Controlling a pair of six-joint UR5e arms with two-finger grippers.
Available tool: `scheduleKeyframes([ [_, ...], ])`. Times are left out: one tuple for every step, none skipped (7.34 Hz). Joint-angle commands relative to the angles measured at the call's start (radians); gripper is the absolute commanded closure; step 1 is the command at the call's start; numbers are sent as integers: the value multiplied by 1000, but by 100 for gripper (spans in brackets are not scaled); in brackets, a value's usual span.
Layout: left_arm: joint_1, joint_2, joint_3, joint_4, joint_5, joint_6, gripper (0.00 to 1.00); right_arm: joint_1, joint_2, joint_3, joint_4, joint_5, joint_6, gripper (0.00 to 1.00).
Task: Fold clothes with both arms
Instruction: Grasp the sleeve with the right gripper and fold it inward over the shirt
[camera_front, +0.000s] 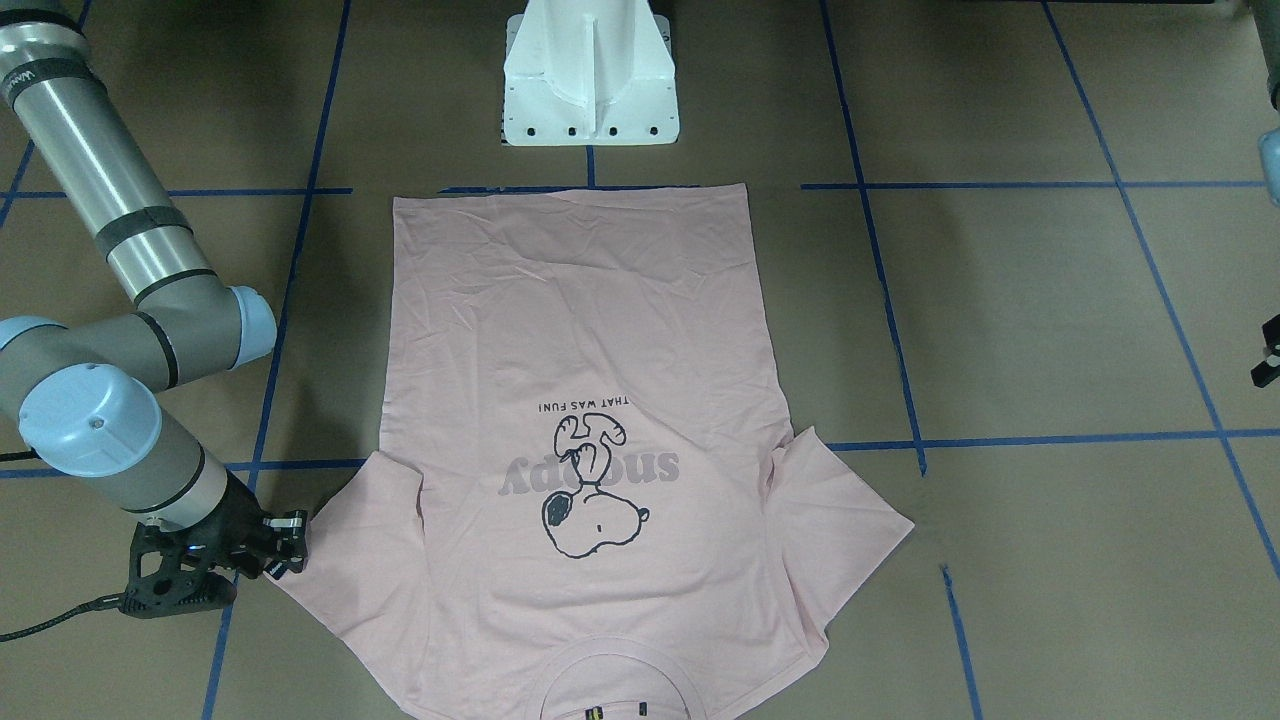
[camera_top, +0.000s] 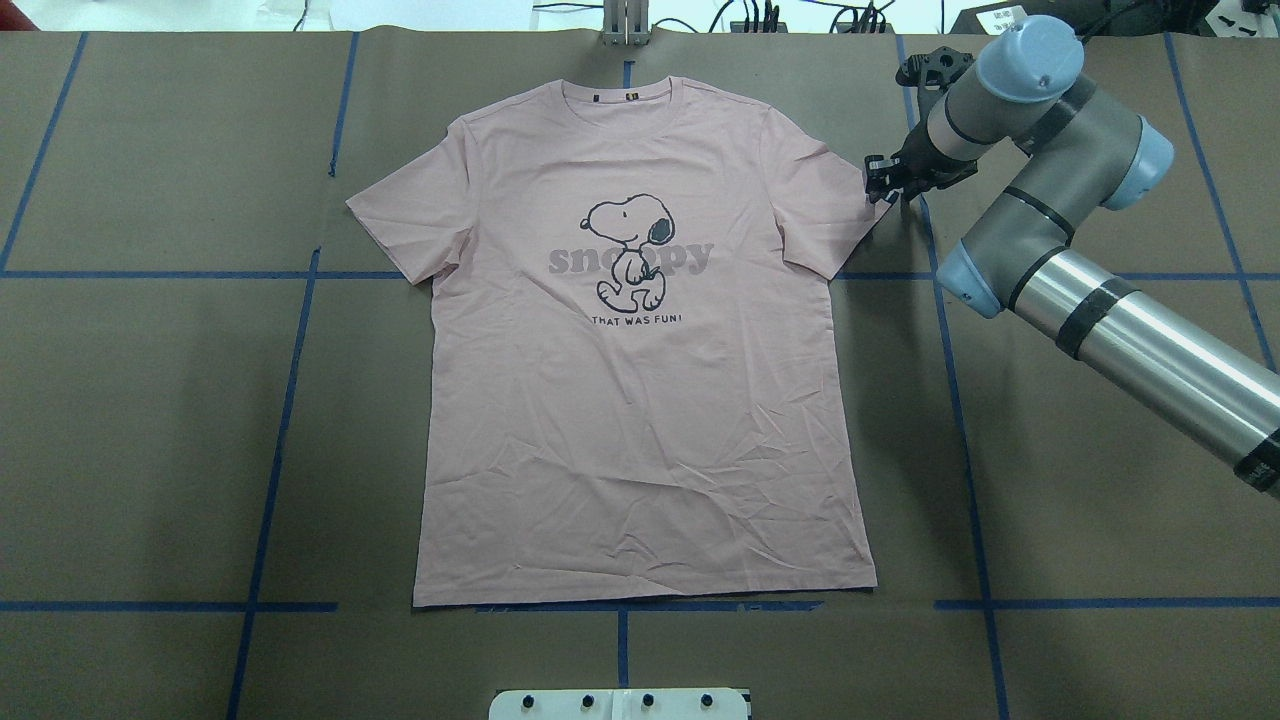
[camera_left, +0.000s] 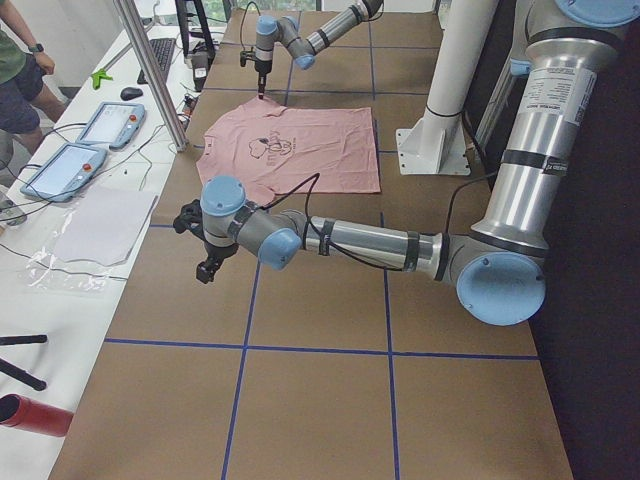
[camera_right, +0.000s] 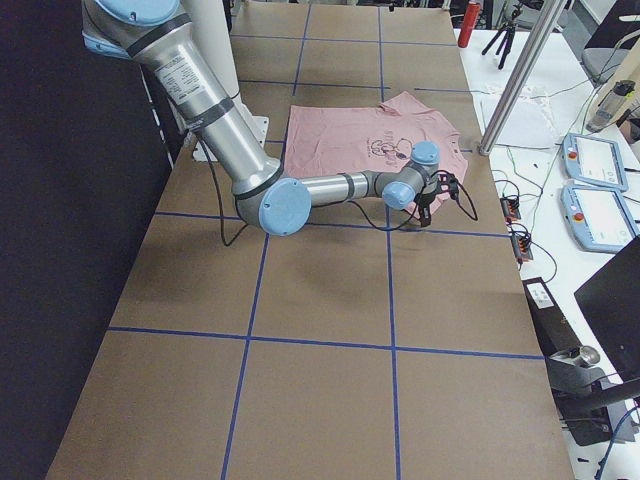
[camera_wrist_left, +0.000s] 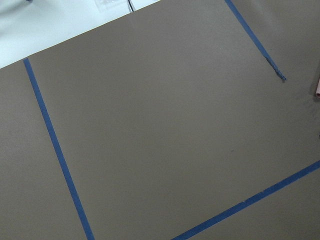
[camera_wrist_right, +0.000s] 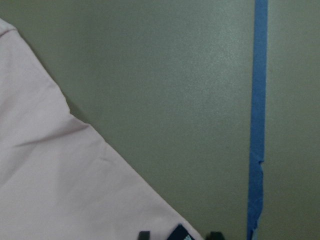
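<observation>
Currently the pink T-shirt (camera_top: 640, 400) lies flat mid-table, print up, collar toward the far edge. The right gripper (camera_top: 888, 192) sits at the right-hand sleeve tip, jaws parted astride its corner, not clamped. The left gripper (camera_left: 205, 262) hangs near the far left edge, and I cannot tell how wide it stands

Brown table (camera_top: 150, 420) carrying blue tape grid (camera_top: 150, 606); pink T-shirt (camera_top: 640, 420) lying flat on it (print up), white pedestal base (camera_front: 590, 90) standing near hem.
</observation>
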Motion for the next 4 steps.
scheduleKeyframes([
  [0, 0, 1, 2, 1, 0, 0, 0, 11, 0, -4, 2, -20, 100],
  [0, -2, 3, 2, 2, -2, 0, 1, 22, 10, -3, 2, -14, 100],
  [0, -2, 7, 2, 2, -2, 0, 1, 26, 49, -3, 14, -13, 100],
  [0, -2, 7, 2, 2, 0, 0, -3, 35, 95, -4, 51, 1, 100],
])
